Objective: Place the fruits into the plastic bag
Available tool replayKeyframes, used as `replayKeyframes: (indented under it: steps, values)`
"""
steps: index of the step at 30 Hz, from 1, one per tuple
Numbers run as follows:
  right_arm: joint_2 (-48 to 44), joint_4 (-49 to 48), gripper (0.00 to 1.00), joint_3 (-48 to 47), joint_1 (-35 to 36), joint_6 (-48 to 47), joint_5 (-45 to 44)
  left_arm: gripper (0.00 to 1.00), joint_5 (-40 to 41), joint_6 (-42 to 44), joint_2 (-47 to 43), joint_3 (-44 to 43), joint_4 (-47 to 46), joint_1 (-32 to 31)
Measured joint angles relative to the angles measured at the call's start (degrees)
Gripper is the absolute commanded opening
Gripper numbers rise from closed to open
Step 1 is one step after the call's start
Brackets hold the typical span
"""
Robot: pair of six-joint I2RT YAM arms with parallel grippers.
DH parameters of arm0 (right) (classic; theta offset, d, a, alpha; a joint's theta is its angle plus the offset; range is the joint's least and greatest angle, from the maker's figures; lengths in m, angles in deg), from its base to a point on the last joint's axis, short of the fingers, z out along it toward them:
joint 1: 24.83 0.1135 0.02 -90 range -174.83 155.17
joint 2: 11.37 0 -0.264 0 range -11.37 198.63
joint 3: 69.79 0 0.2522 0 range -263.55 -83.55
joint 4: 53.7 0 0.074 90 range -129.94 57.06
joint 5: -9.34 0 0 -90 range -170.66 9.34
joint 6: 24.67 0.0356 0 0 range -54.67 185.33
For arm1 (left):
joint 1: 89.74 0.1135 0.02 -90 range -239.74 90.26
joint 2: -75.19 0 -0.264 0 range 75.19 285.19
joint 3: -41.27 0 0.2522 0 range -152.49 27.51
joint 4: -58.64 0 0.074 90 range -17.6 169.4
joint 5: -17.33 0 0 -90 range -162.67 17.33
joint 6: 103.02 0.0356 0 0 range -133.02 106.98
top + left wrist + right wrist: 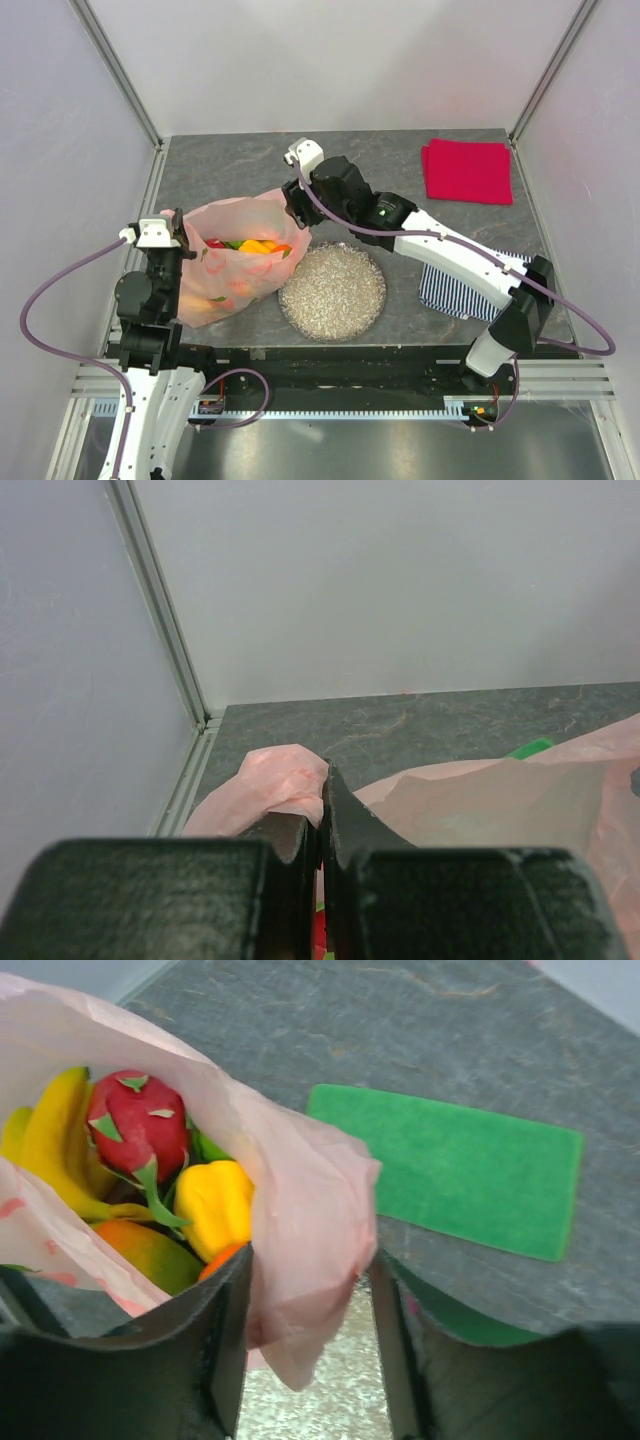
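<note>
The pale pink plastic bag (232, 270) stands open on the table's left side, with the fruits (252, 245) inside. My left gripper (325, 780) is shut on the bag's left rim (285, 775) and holds it up. In the right wrist view a yellow banana bunch (45, 1140), a red piece with green scales (140, 1125), a yellow piece (215, 1205) and an orange-green piece (150, 1252) lie in the bag (300, 1175). My right gripper (310, 1260) straddles a fold of the bag's right rim, its jaws still apart.
A speckled grey plate (332, 292) sits just right of the bag, under my right gripper. A flat green cloth (450, 1165) lies behind the bag. A red folded cloth (467, 170) is at the back right, and a striped cloth (452, 288) lies under the right arm.
</note>
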Motion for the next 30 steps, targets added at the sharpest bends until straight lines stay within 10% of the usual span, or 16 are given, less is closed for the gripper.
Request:
replayKeyframes:
  steps: [2, 6, 18, 30]
  values:
    - [0.8, -0.3, 0.16, 0.0, -0.3, 0.2, 2.2, 0.01, -0.1, 0.0, 0.3, 0.0, -0.2, 0.0]
    - [2.1, -0.2, 0.01, -1.6, -1.5, 0.8, 5.3, 0.01, -0.3, -0.9, 2.1, -0.3, -0.4, 0.0]
    - [13.6, 5.0, 0.00, -34.6, -1.9, -3.2, 8.2, 0.02, 3.8, -1.2, 11.5, -14.4, -0.8, 0.0]
    - [14.5, 5.6, 0.00, -30.9, -2.6, -3.8, 8.0, 0.02, 3.2, -1.6, 9.1, -11.4, 1.3, 0.0]
